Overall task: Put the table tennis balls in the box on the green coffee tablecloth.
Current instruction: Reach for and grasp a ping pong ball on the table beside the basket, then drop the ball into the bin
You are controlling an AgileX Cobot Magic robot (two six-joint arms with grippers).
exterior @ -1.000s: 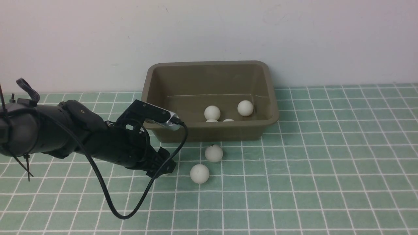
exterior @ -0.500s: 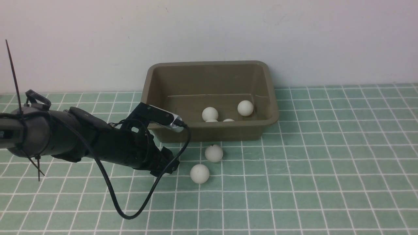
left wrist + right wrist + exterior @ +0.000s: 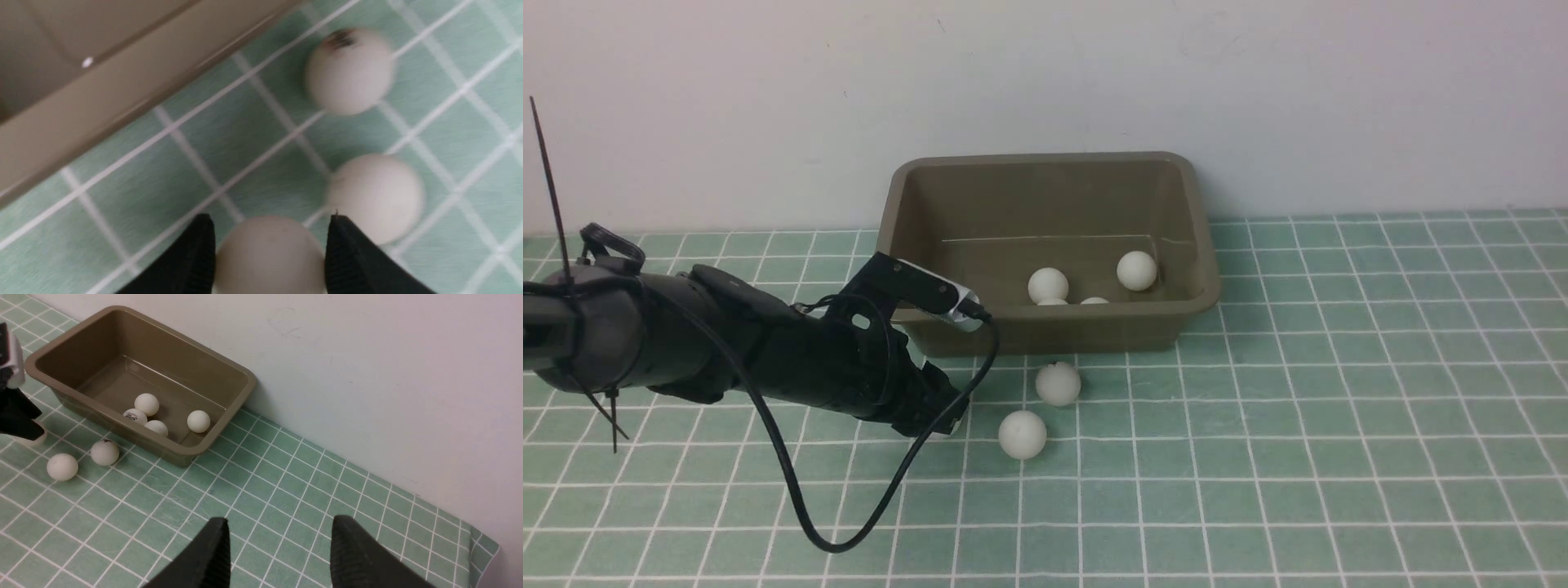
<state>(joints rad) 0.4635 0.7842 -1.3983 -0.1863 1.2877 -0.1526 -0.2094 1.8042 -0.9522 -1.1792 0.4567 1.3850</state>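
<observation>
- Seven table tennis balls are visible on and above the green coffee tablecloth [image 3: 1339, 457]: four in the box, two on the cloth and one in the robot's grip.
- The box [image 3: 1045, 331], an open olive-brown tub, stands upright at the far side of the cloth, before a pale wall [image 3: 1045, 73].
- Inside it, one ball [image 3: 1137, 270] lies toward the right, apart from a loose group of three: a far ball [image 3: 146, 404], a ball with a printed logo [image 3: 135, 416] and another ball [image 3: 156, 428].
- The left gripper [image 3: 271, 232] has its fingers closed around a held ball [image 3: 270, 261], near the box's near left corner; whether that ball touches the cloth cannot be told.
- A dark-marked ball [image 3: 1058, 384] sits just beside the box's near wall, while a plain ball [image 3: 1023, 434] rests nearer and slightly left of it.
- The left arm [image 3: 792, 359] reaches in from the left, a black cable [image 3: 792, 482] looping from it on the near side.
- The right gripper [image 3: 281, 522] holds nothing, its two fingers standing apart with a gap between.
</observation>
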